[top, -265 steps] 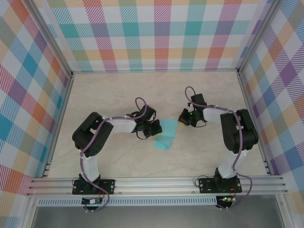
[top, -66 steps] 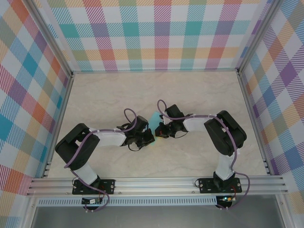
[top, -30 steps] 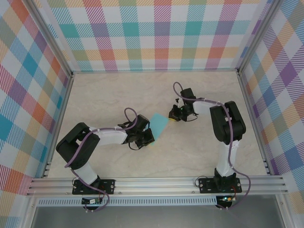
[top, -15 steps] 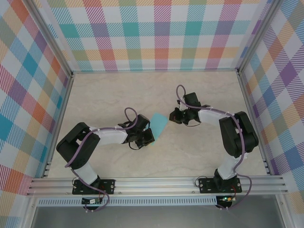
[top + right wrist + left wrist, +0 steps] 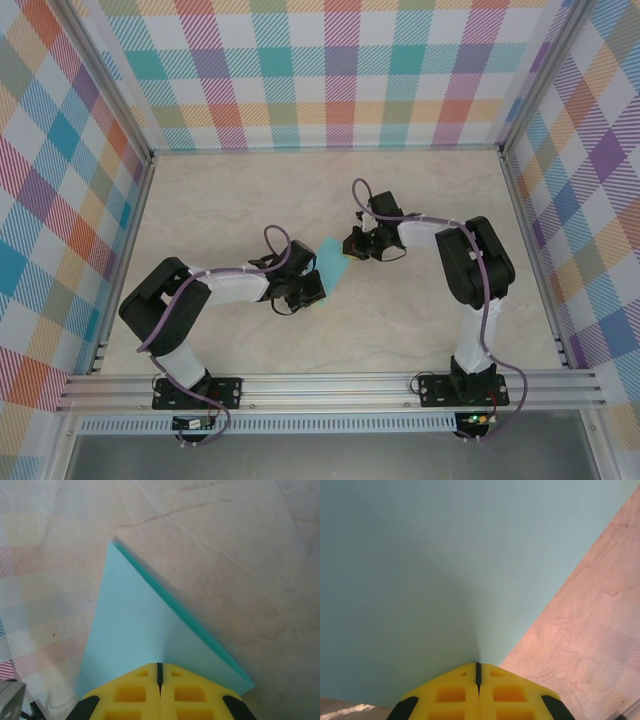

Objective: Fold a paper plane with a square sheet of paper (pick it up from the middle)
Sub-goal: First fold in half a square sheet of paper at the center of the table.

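The square sheet of paper [image 5: 331,262] is turquoise and lies folded on the marbled table [image 5: 400,330] between the two arms. In the left wrist view the paper [image 5: 430,570] covers most of the picture, and my left gripper [image 5: 478,672] is shut with its yellow tips resting on it. In the right wrist view the paper [image 5: 145,630] is a pointed triangular flap with a darker, slightly raised folded edge. My right gripper [image 5: 160,672] is shut, tips on the flap's wide end. From above, the left gripper [image 5: 314,288] is at the paper's near-left corner and the right gripper [image 5: 350,250] at its right edge.
Checked walls and aluminium rails [image 5: 330,385] enclose the table on all sides. Bare tabletop [image 5: 225,540] lies beyond the flap's point and to the right of the paper [image 5: 590,630]. Both arms reach inward, elbows out towards the side walls.
The right gripper has slid left across the table onto the paper's right edge. The left arm and the paper's near corner have shifted left.
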